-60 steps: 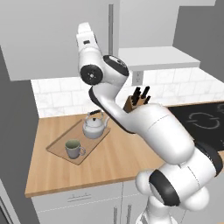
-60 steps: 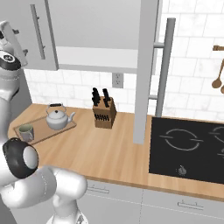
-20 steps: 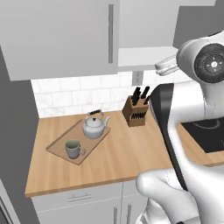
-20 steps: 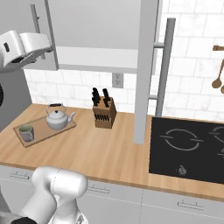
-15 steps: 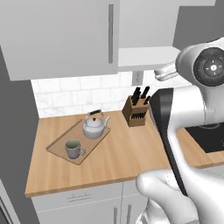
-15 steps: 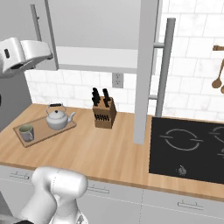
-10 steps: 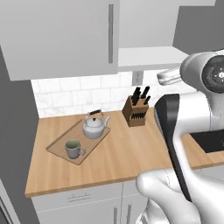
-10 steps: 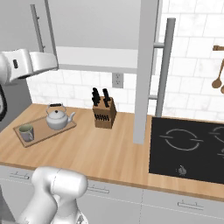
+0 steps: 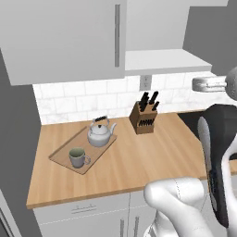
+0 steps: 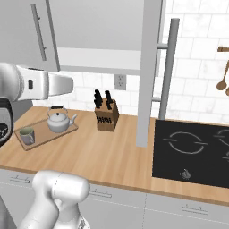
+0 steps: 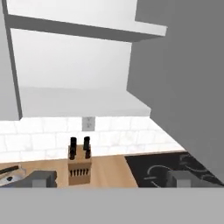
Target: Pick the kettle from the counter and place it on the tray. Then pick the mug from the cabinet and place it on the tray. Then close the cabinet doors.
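Kettle (image 9: 101, 134) and mug (image 9: 78, 157) both sit on the tray (image 9: 60, 157) now, so closing the cabinet doors is the job left. One door (image 10: 150, 71) sticks out open, off to the right of the gripper (image 11: 107, 180). The fingers are wide apart, holding nothing. Next, the hand should get behind that door and push.

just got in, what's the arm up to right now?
The kettle and the mug both sit on the tray on the counter, so the placing is done. The tool is open and holds nothing, raised in front of the cabinet. The left cabinet door is shut; the right door stands open, so closing it remains.
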### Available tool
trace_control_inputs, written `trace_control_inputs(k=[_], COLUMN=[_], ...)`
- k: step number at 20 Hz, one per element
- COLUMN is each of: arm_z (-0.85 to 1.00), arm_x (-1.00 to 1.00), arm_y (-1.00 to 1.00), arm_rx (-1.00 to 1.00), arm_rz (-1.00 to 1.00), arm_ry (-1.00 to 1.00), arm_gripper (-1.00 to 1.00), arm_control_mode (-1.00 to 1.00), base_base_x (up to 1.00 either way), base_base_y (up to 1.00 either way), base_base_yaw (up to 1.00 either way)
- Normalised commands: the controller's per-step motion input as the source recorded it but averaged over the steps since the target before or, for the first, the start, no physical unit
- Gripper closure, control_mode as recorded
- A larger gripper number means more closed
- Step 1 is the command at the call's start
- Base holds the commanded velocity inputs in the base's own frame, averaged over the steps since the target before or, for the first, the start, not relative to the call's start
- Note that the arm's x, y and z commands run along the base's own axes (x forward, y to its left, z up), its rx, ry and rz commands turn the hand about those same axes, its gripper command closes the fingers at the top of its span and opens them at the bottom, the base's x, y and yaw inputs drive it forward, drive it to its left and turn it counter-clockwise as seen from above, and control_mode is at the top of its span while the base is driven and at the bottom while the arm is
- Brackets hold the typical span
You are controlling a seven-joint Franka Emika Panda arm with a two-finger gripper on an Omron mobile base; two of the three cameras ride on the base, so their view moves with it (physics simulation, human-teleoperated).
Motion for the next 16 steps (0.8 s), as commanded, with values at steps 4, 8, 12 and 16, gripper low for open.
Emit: trace_control_inputs(k=[4, 8, 12, 16], arm_z=[-0.15, -0.30, -0.19, -0.01], arm_x=[-0.46, -0.46, -0.34, -0.03], arm_y=[-0.34, -0.31, -0.20, -0.26], arm_rx=[0.34, 0.34, 0.33, 0.16], arm_rz=[0.00, 0.00, 0.00, 0.00], arm_ry=[0.00, 0.00, -0.02, -0.03], arm_gripper=[-1.00, -1.00, -1.00, -1.00], arm_control_mode=[-1.00, -1.00, -1.00, -1.00], base_base_x=[0.00, 0.00, 0.00, 0.00], base_base_y=[0.00, 0.00, 0.00, 0.00], base_base_yaw=[0.00, 0.00, 0.00, 0.00])
